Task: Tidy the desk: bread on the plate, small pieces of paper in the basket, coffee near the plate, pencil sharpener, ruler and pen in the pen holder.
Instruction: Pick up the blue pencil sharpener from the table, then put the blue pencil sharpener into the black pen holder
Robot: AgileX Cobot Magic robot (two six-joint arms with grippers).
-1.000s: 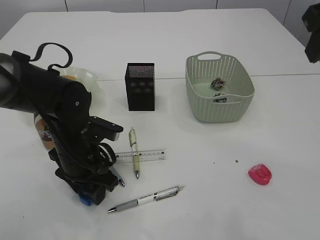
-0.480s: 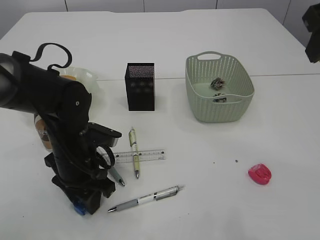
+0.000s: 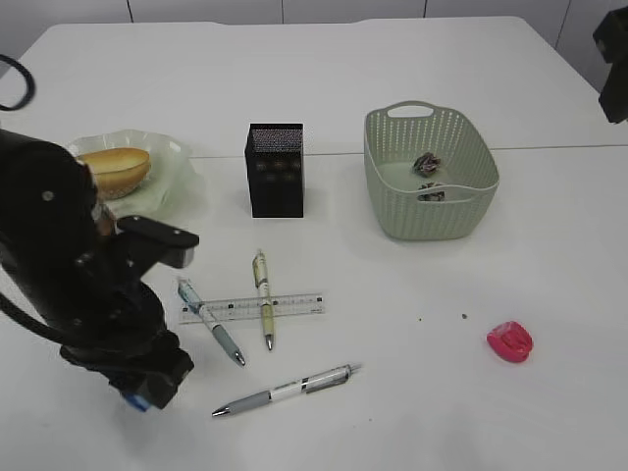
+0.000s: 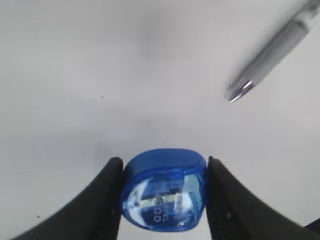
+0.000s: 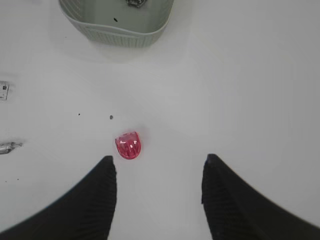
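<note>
A broad, matte white desk [image 3: 412, 69] with rounded corners fills the view, evenly lit; pale grey wall panels [image 3: 206, 10] run behind it.

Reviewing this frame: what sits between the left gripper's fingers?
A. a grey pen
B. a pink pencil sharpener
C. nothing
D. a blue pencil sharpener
D: in the left wrist view the blue pencil sharpener sits between the two black fingers of the left gripper, touching both, while the pink sharpener lies alone on the table.
</note>
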